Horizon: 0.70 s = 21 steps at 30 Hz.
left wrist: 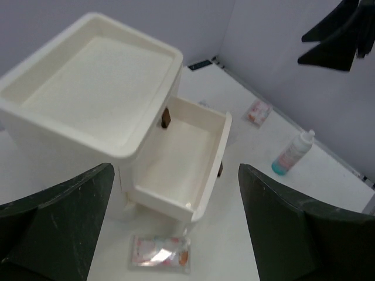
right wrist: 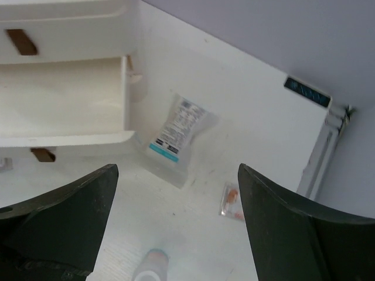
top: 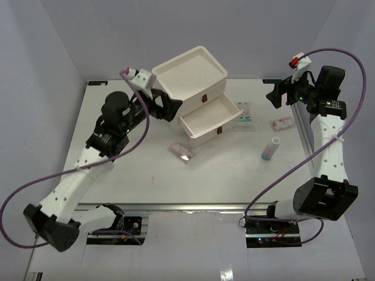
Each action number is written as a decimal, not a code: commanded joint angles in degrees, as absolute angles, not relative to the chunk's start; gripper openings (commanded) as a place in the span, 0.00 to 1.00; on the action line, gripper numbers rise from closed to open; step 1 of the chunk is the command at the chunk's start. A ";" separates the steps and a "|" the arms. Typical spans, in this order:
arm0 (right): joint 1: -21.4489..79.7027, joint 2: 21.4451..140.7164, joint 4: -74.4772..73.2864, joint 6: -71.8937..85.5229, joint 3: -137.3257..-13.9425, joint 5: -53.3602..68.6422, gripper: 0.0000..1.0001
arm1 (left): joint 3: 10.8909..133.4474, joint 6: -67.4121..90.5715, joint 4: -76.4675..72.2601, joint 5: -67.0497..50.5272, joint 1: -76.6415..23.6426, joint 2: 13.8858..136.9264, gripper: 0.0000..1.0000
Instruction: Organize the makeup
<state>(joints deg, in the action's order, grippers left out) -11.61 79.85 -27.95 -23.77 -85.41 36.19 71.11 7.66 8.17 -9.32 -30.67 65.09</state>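
A flat clear case with pink inside (top: 182,151) lies in front of the open drawer (top: 211,120); it also shows in the left wrist view (left wrist: 159,252). A second pink case (top: 283,123) lies at the right, also in the right wrist view (right wrist: 232,202). The white-and-blue bottle (top: 269,148) stands near it, also in both wrist views (left wrist: 291,153) (right wrist: 152,266). A clear packet printed white and blue (top: 245,111) lies beside the drawer, also in the right wrist view (right wrist: 179,132). My left gripper (top: 170,108) (left wrist: 174,170) is open and empty above the drawer. My right gripper (top: 274,96) (right wrist: 177,168) is open and empty above the packet and bottle. No sponges show.
The big cream drawer box (top: 190,82) stands at the back middle, its top tray bare (left wrist: 88,88). Its lower drawer (left wrist: 181,158) (right wrist: 64,102) is pulled out with nothing in it. A metal rail (top: 304,132) runs along the table's right edge.
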 commanded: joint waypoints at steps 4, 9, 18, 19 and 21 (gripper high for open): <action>-15.42 86.41 -27.33 -13.97 -83.27 20.57 0.92 | 51.27 13.25 11.46 -6.24 -30.06 50.88 0.98; -16.91 91.80 -27.24 -14.97 -83.05 17.84 0.96 | 44.87 14.97 14.07 -6.87 -30.06 46.92 0.98; -20.04 100.51 -30.39 -20.09 -89.19 17.37 0.98 | 40.78 18.02 14.40 -9.19 -30.06 47.34 0.98; -19.98 101.84 -31.10 -20.43 -90.84 17.34 0.98 | 40.90 18.02 14.41 -9.35 -30.06 47.64 0.98; -19.77 102.79 -30.44 -18.38 -92.09 15.55 0.98 | 41.02 18.08 14.35 -9.53 -30.06 48.09 0.98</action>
